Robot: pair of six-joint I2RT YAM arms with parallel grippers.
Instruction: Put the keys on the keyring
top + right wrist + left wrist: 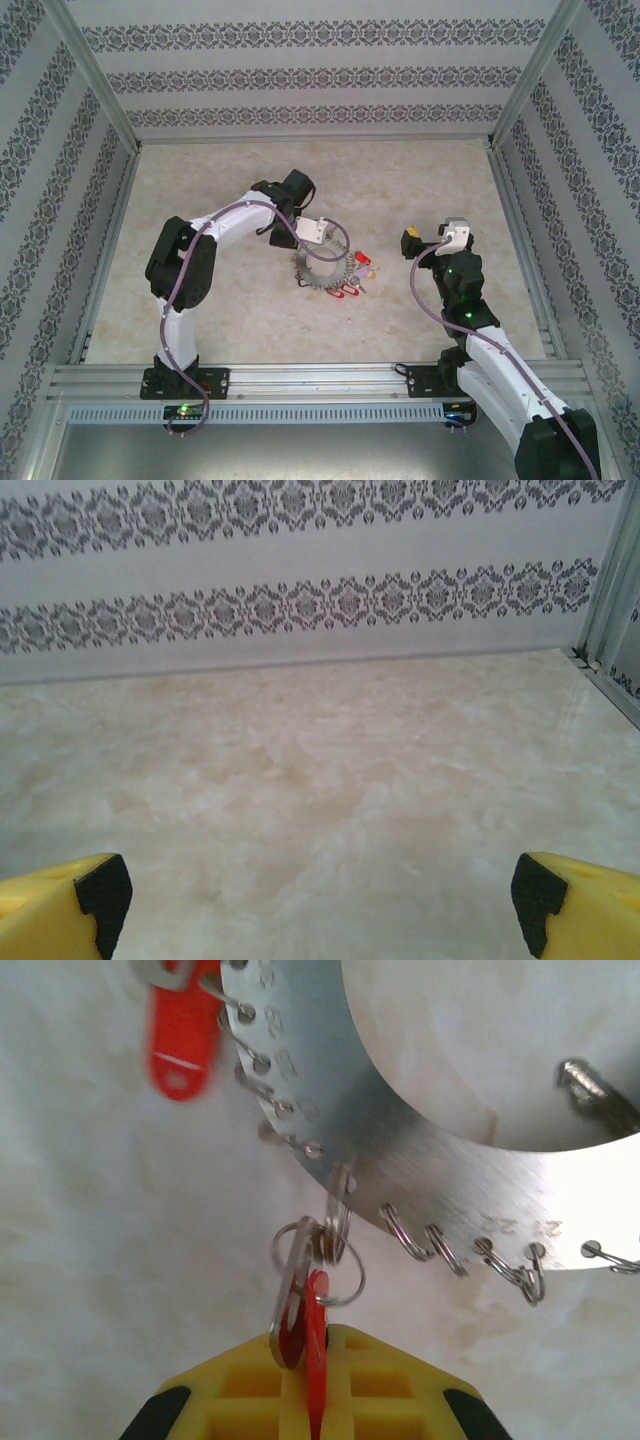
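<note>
The left gripper (pixel 310 1365) was clamped on a red-tagged key (pixel 314 1312) hanging off the keyring (pixel 400 1150) mid-table — a tug might drag the ring; the right gripper (pixel 320 890) stood wide open, empty

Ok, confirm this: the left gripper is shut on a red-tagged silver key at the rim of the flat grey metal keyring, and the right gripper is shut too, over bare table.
No. The right gripper is open, yellow fingers spread wide over the marbled table, as the right wrist view shows. The left gripper is indeed shut on the red-tagged silver key at the keyring.
</note>
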